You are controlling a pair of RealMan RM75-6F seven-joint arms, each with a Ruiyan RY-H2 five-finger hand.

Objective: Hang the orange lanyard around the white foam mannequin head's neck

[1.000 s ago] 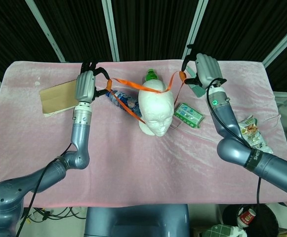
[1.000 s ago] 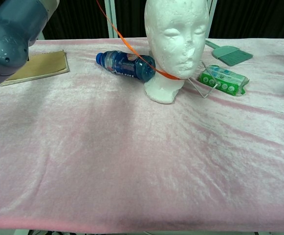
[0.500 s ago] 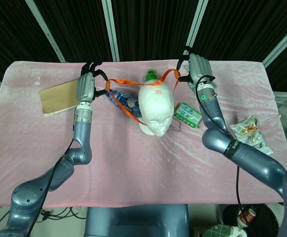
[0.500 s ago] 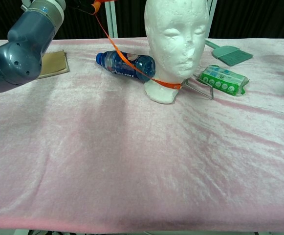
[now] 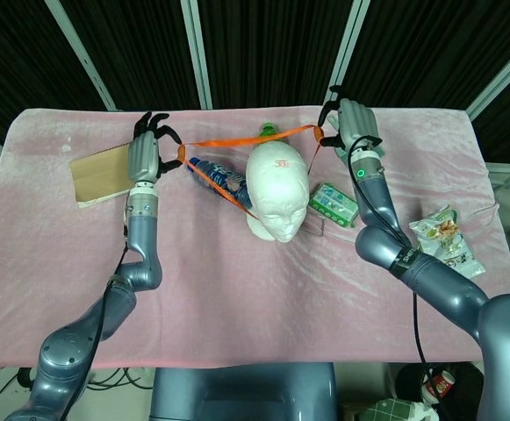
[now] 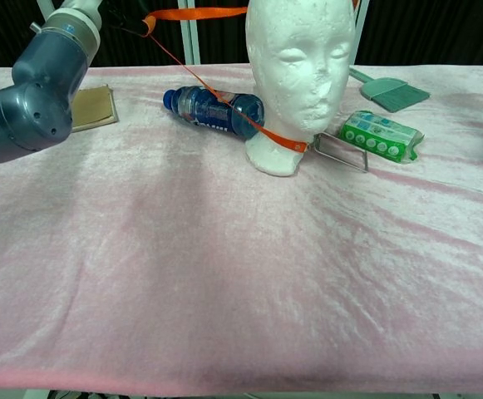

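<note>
The desk [image 5: 237,289], covered with a pink cloth, carries everything; the white foam mannequin head [image 5: 277,189] stands upright near its middle, so a loop can come down over it from above. The left robot hand [image 5: 147,151] and the right robot hand [image 5: 349,125] are raised on either side of the head, each pinching the orange lanyard [image 5: 237,141], so neither is free. They hold the strap stretched wide, probably to keep the loop open. Its back part runs behind the crown, while the front part already lies at the neck under the chin, as the chest view shows. The loop seems almost on; lowering the back part remains. A blue bottle [image 6: 214,109] lies just beside the base, under the slanting strap.
</note>
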